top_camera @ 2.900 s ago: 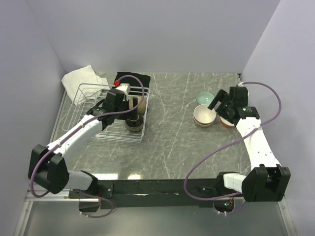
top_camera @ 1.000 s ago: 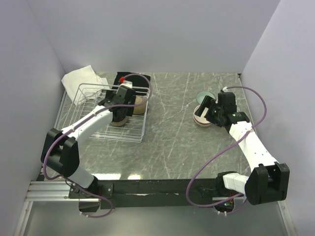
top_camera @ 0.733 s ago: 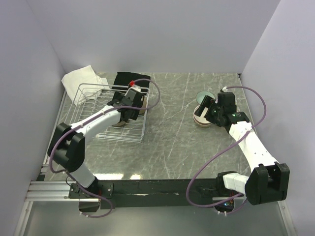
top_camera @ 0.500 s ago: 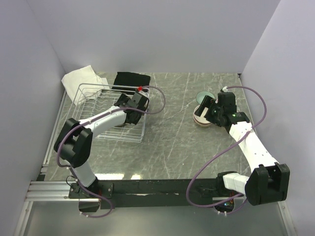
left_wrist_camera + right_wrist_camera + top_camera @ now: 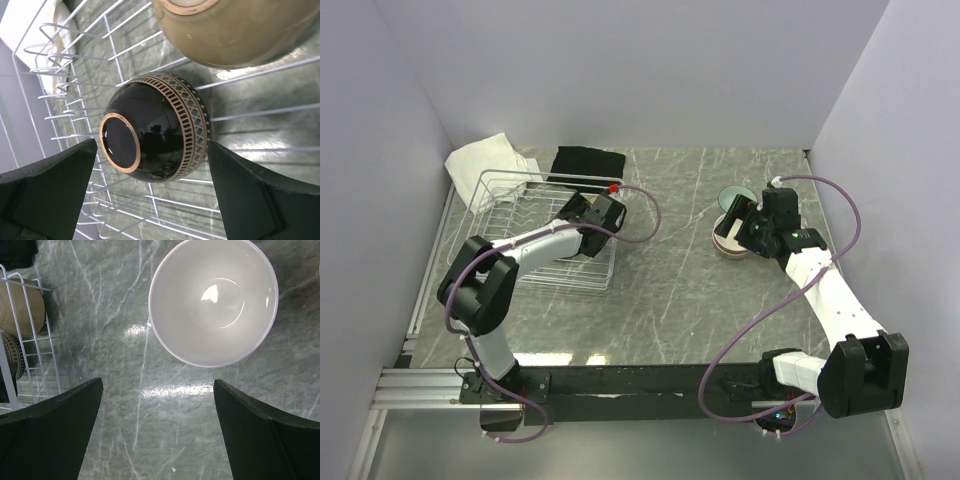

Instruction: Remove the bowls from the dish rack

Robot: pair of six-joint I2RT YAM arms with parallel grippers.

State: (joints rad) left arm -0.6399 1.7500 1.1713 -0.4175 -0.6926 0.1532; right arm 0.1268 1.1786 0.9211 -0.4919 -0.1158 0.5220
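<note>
Left wrist: glossy, round blk bowl

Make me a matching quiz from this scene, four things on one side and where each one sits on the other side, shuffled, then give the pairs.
Things:
1. dark patterned bowl
2. bowl with white inside
3. pale teal bowl
4. white cloth

Places:
a. far left corner, partly behind the dish rack
b. inside the dish rack, foot ring showing
c. mouth up on the table, under the right gripper
d. on the table, on the far side of the right gripper

Pairs: 1-b, 2-c, 3-d, 4-a
</note>
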